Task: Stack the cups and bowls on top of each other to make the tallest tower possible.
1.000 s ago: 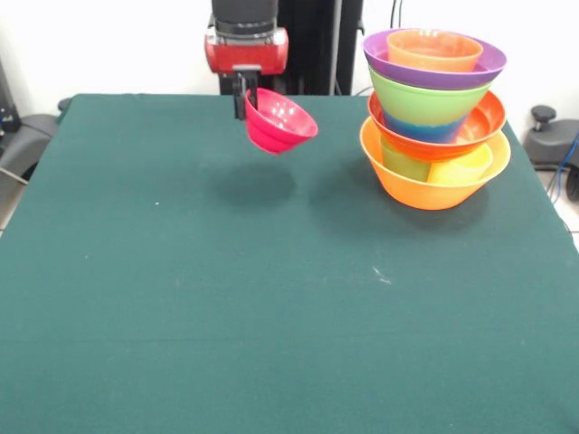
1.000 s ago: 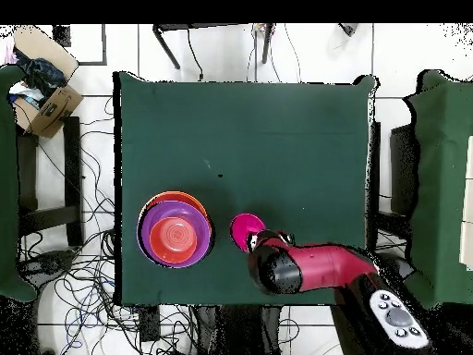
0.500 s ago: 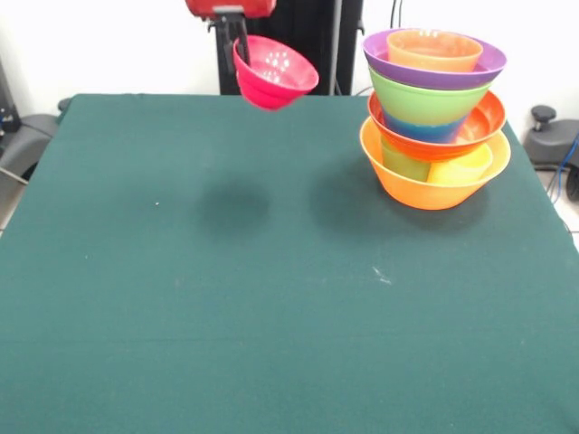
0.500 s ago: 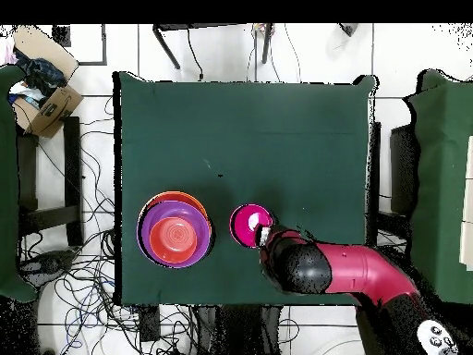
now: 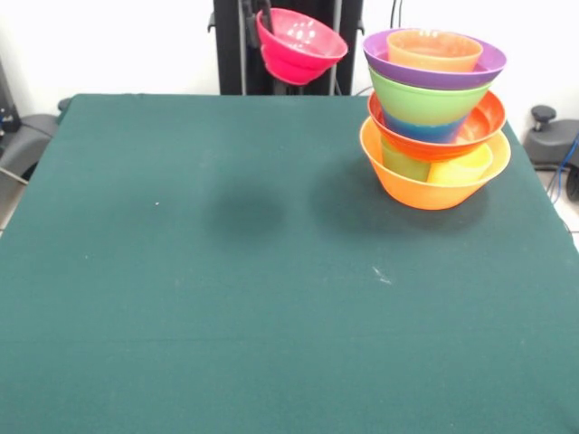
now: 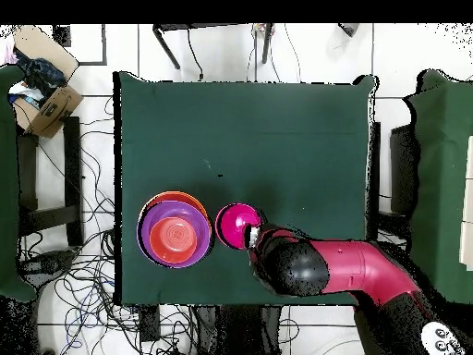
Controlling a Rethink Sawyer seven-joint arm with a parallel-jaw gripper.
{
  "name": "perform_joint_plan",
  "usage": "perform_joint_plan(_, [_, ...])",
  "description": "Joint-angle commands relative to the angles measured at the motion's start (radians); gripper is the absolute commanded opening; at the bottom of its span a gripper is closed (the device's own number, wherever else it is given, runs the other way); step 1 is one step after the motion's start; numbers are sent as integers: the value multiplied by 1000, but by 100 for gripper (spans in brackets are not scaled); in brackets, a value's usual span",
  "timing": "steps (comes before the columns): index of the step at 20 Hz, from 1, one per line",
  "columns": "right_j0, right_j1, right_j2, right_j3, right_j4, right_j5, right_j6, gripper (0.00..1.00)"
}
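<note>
Hand (image 5: 265,20) gripping raised pink bowl (image 5: 303,45) rim, beside tower (image 5: 433,117)

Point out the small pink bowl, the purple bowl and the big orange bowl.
small pink bowl (image 5: 303,45), front view, on its inner wall.
purple bowl (image 5: 380,56), front view, on its left rim.
big orange bowl (image 5: 425,192), front view, on its lower outer wall.

Rounded red arm (image 6: 342,268) with a black speckled end

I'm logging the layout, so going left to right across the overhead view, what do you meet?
Cardboard box → tower → pink bowl → arm.
</note>
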Motion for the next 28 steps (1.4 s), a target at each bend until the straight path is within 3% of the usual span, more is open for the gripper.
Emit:
perform_joint_plan(1, [-37,9,215,141,46,113,-183,0])
perform_joint_plan(8, [-58,16,319,201,70,91,-129,0])
perform_joint_plan(14, [-118,-30,424,240,117,121,-120,0])
perform_joint_plan(21, [-132,-32,432,229,88,123,-97,0])
perform_joint_plan(28, [-159,-51,479,229,112,149,-94,0])
